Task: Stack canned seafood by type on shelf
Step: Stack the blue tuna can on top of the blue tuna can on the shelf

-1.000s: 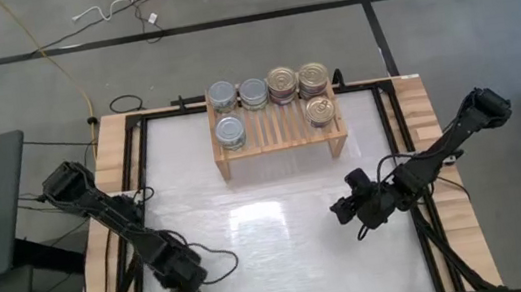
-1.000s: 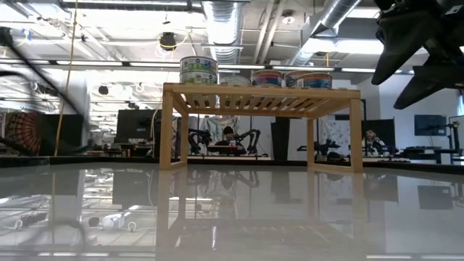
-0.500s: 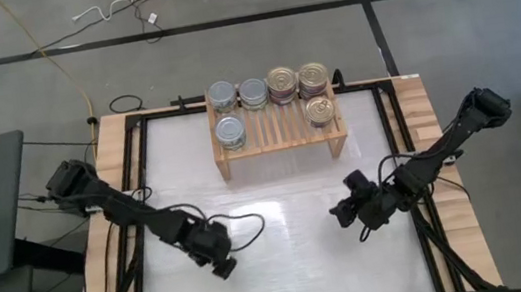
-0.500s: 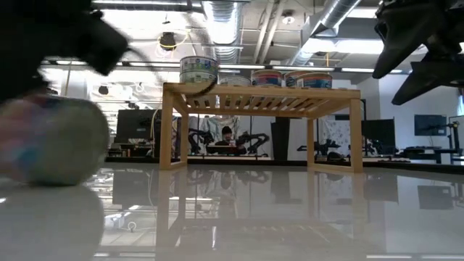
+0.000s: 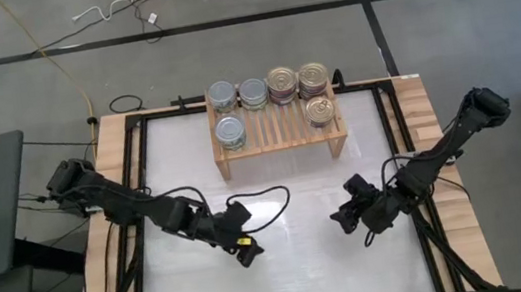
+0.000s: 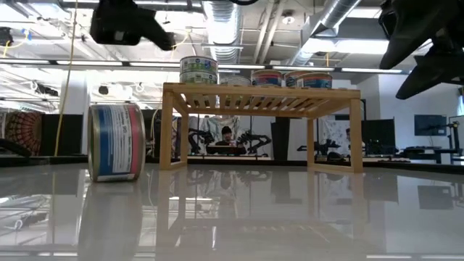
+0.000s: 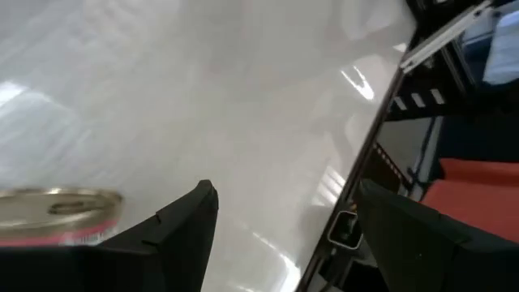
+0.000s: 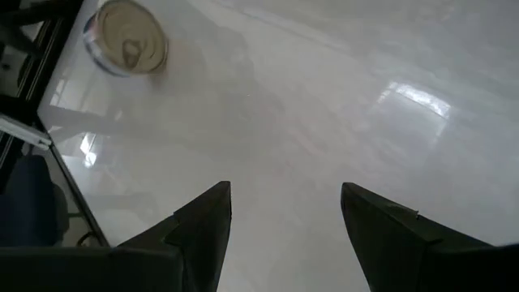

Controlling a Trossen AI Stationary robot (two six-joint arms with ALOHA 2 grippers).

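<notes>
L gripper (image 5: 245, 250) over the front-left part of the table, raised off the surface, fingers (image 7: 174, 231) spread wide w/ nothing between them. In the low view it hangs high (image 6: 123, 22), above a loose tin. R gripper (image 5: 343, 218) over the front-right area, also raised, jaws wide apart, nothing held; low view shows it at upper right (image 6: 428, 43).

Table (image 5: 297, 272): white glossy top, wood frame along the sides, both arms reaching in from the outer edges.

Shelf (image 5: 283, 128): light-wood slatted rack at the back-centre of the table, standing on solid side legs (image 6: 170, 127), space beneath it open.

Tins on shelf: silver-top stacks on the left half, two in the back row (image 5: 222, 95) (image 5: 253, 91), one in front (image 5: 229, 131). Gold-lid stacks on the right half, two at back (image 5: 281, 82) (image 5: 312, 78), one in front (image 5: 320, 111). Low view: front-left stack reads as two tins high (image 6: 199, 70); others partly hidden by it and by each other.

Loose tin (image 6: 116, 142): on the table, lying on its side on its rim, blue/white/pink label facing the low cam. Gold pull-tab lid seen in R wrist view (image 8: 126, 38) and L wrist view (image 7: 57, 212), just beside the L finger there; contact cannot be told. In the high view the L gripper hides it.
</notes>
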